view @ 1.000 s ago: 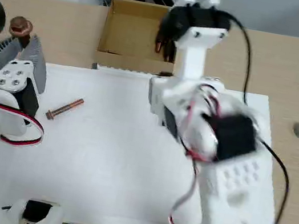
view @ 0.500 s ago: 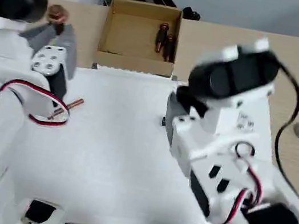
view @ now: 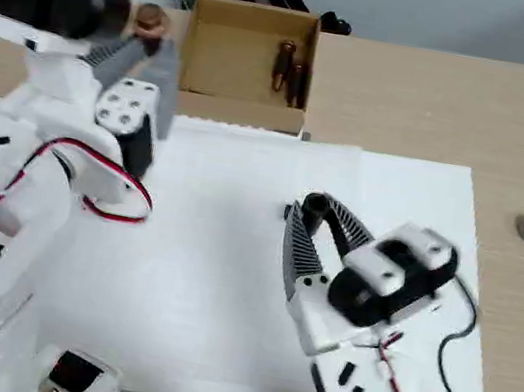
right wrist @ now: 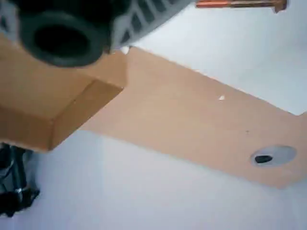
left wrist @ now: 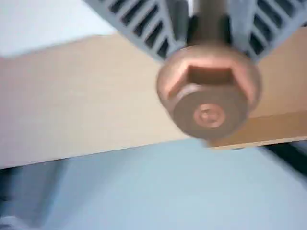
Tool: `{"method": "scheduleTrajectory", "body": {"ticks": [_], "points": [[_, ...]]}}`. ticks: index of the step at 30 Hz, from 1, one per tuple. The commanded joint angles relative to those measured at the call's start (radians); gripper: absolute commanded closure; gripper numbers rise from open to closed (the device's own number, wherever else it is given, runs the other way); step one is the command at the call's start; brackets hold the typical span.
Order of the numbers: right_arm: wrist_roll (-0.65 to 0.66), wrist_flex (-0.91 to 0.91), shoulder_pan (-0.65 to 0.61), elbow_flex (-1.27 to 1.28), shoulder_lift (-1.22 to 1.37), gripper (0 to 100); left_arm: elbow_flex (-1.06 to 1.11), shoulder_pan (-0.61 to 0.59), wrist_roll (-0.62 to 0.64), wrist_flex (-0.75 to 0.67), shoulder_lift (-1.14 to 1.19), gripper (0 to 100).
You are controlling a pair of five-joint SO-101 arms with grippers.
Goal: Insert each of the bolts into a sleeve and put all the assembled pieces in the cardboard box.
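Toward the far left edge of the worktop (view: 480, 113), my left gripper (view: 146, 36) clamps a copper bolt (view: 151, 18) beside the cardboard box (view: 227, 60). Over the middle of the white mat (view: 197, 276), my right gripper (view: 312, 217) pinches a black sleeve (view: 314, 204).

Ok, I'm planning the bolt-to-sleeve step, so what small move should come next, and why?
Probably bring the bolt in the left jaws across to the sleeve in the right jaws and line its shaft up with the bore. The bolt is up beside the box, the sleeve over the sheet, well apart, so no joining can start yet.
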Motion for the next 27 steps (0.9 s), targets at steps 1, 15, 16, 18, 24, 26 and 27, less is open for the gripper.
{"method": "scheduleTrajectory", "body": {"ticks": [1,15,16,18,24,26,27], "points": [[0.018,-0.116,-0.015,0.121,-0.059,99.5,-0.002,0.058,0.000,-0.060,-0.005,99],[0.028,-0.317,-0.124,0.140,0.113,99.5,0.105,0.258,0.000,-0.109,-0.005,99],[0.038,-0.325,-0.124,0.140,0.120,99.5,0.105,0.258,0.000,-0.110,-0.005,99],[0.064,-0.329,-0.124,0.140,0.125,99.5,0.108,0.258,0.003,-0.106,-0.005,99],[0.074,-0.332,-0.124,0.123,0.124,99.5,0.208,0.258,0.057,-0.112,-0.005,99],[0.074,-0.331,-0.124,0.123,0.124,99.5,0.242,0.256,0.061,-0.114,-0.006,99],[0.074,-0.331,-0.124,0.123,0.124,99.5,0.254,0.255,0.063,-0.118,-0.006,99]]}}
